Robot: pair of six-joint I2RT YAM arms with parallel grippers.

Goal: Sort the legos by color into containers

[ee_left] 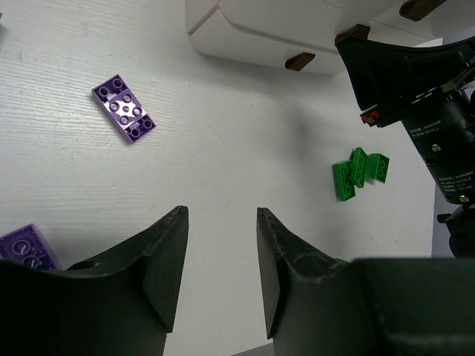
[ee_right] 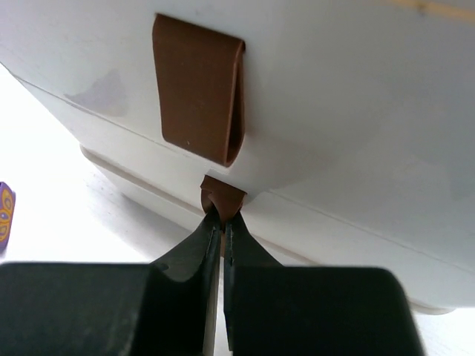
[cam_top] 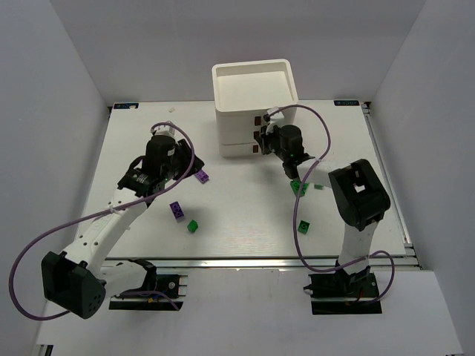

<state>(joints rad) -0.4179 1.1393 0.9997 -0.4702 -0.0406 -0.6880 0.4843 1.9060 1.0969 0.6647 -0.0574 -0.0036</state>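
Brown handle (ee_right: 221,194) of a lower drawer on the white drawer unit (cam_top: 241,126), far centre of the table (cam_top: 245,237): your right gripper (ee_right: 222,219) is clamped on it. You risk the thin tab slipping free, or the light unit dragging along. Left gripper (ee_left: 221,222): parted, empty. Loose on the table: purple legos (cam_top: 177,210), two; green legos (cam_top: 303,226), about five.

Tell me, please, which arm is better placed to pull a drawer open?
Right: its end effector is shut on a brown drawer handle; the left end effector hangs open over the table, away from the drawers.
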